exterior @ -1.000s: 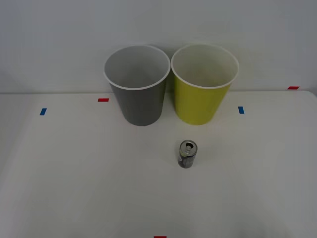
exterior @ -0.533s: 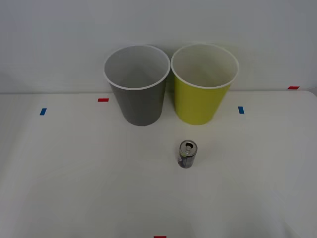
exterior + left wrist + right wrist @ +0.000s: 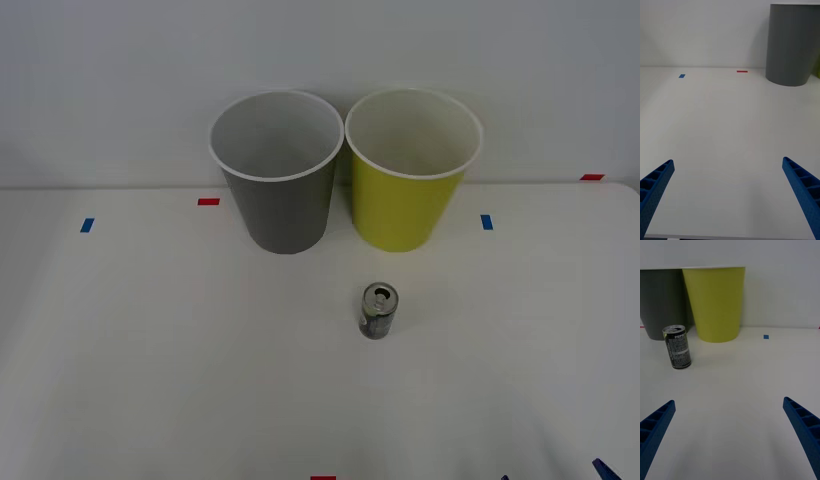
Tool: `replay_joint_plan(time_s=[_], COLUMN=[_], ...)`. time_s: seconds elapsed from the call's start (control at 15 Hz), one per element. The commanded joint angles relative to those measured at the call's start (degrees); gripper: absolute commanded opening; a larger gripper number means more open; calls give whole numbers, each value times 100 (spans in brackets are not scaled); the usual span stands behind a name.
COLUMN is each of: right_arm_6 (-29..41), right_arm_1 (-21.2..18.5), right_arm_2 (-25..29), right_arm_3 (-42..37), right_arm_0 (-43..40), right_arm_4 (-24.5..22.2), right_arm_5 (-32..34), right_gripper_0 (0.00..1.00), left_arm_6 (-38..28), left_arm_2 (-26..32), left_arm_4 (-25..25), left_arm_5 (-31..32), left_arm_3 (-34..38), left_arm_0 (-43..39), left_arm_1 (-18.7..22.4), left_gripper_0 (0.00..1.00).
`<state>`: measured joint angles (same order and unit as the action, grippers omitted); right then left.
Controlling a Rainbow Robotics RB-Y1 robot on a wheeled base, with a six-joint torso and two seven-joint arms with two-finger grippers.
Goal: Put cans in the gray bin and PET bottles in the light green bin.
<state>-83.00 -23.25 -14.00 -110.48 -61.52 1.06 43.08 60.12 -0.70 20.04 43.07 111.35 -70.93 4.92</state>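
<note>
Can, small slim dark metal [image 3: 677, 347], stands upright ahead of the right gripper [image 3: 729, 435], off toward its left finger; both grippers spread empty, the right one nearer.

Soft, even overhead light on the white table [image 3: 150, 350], faint shadows, no glare, mild softness throughout.

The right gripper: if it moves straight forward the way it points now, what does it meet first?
Probably nothing at first: the right gripper is open over bare table. The can stands off to one side. Straight ahead, the light green bin looks likeliest, though depth is unclear.
</note>
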Motion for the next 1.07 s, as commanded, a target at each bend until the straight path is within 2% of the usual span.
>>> replay_joint_plan(time_s=[0.07, 0.73, 1.07], right_arm_6=[-23, -32, -59], right_arm_1=[-215, -285, -241], right_arm_2=[-138, -595, -815], right_arm_3=[0, 0, 404], right_arm_0=[439, 2030, 2751], right_arm_4=[-36, 113, 122], right_arm_5=[-248, -1531, -1610], right_gripper_0=[100, 100, 100], left_arm_6=[0, 0, 0], left_arm_2=[0, 0, 0], left_arm_4=[0, 0, 0], left_arm_5=[0, 0, 0], left_arm_3=[0, 0, 0], left_arm_0=[0, 0, 0], left_arm_1=[0, 0, 0], left_gripper_0=[100, 100, 100])
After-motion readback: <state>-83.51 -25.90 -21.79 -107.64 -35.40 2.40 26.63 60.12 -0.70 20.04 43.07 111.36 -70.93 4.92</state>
